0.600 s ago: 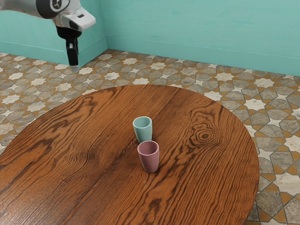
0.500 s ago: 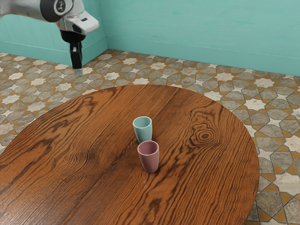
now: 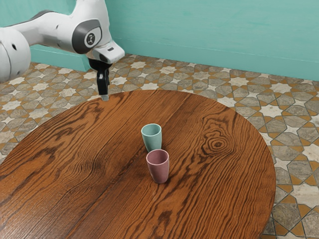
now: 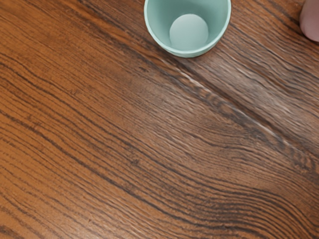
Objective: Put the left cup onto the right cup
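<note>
- Gripper: upper left of the exterior frame, over the worktop's far edge; whether open or closed, cannot tell.
- Teal cup: centre frame, upright.
- Pink cup: just lower right of it, upright, not touching.

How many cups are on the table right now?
2. The teal cup stands upright near the middle of the wooden table; the pink cup stands upright close by, nearer the exterior camera, apart from it. Nothing there could hide a third.
</note>
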Controlling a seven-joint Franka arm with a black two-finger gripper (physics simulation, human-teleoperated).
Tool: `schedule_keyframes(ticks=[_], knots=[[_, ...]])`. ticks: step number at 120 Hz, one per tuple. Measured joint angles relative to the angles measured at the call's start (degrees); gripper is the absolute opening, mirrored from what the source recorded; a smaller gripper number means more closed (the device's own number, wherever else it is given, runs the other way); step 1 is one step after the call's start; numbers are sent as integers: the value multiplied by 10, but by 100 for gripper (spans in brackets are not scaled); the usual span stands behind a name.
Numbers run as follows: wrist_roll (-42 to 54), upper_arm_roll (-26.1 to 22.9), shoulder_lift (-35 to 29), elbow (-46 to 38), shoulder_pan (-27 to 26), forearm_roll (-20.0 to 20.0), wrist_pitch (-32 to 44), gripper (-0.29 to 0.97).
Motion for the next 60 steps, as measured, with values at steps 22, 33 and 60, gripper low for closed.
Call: schedule_keyframes(ticks=[22,33,60], knots=[[8,0,34,-1,-1,-4,25,68],[11,-1,51,-1,-5,-6,39,68],[18,-2,80,2,-14,-6,69,68]])
